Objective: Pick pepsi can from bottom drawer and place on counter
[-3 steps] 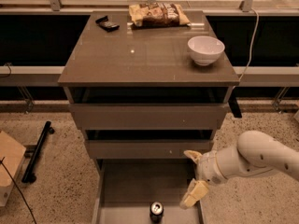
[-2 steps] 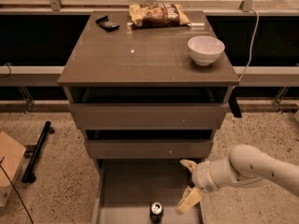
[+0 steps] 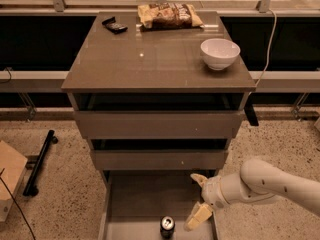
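Note:
The pepsi can [image 3: 167, 226] stands upright in the open bottom drawer [image 3: 145, 196], near its front, with its silver top showing. My gripper [image 3: 198, 198] hangs over the right side of the drawer floor, open, its two pale fingers spread apart and empty. The lower finger's tip is just right of the can, not touching it. The white arm reaches in from the lower right. The counter [image 3: 150, 59] is the glossy grey-brown top of the cabinet, above the two other drawers.
On the counter stand a white bowl [image 3: 220, 53] at the right, a snack bag [image 3: 169, 15] at the back and a small dark object [image 3: 115, 26] at the back left. A black bar [image 3: 40, 161] and a cardboard box [image 3: 10, 176] lie on the speckled floor at the left.
My gripper and arm have moved left and down, closer to the can. The can has not moved.

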Controlling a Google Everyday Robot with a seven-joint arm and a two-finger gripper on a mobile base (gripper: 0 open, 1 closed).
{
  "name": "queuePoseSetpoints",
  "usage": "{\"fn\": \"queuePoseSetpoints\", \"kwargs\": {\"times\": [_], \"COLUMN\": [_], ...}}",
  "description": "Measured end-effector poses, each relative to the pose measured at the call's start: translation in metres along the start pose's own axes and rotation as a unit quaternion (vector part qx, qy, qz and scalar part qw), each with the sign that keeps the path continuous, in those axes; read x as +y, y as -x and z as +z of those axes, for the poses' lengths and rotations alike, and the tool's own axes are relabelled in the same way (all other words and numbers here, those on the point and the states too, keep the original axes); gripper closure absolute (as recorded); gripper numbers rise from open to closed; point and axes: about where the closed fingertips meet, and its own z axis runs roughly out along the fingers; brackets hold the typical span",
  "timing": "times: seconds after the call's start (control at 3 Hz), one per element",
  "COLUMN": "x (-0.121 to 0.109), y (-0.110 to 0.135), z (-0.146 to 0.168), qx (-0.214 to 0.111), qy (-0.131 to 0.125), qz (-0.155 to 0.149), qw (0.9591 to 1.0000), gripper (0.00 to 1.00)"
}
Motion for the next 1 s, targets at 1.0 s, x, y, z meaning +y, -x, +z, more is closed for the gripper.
{"fn": "queuePoseSetpoints", "kwargs": {"times": [1.0], "x": [-0.020], "y": [-0.046], "z": [0.083], "qx": [-0.032], "qy": [-0.019], "qz": [-0.017], "qw": [0.9992], "gripper": [0.00]}}
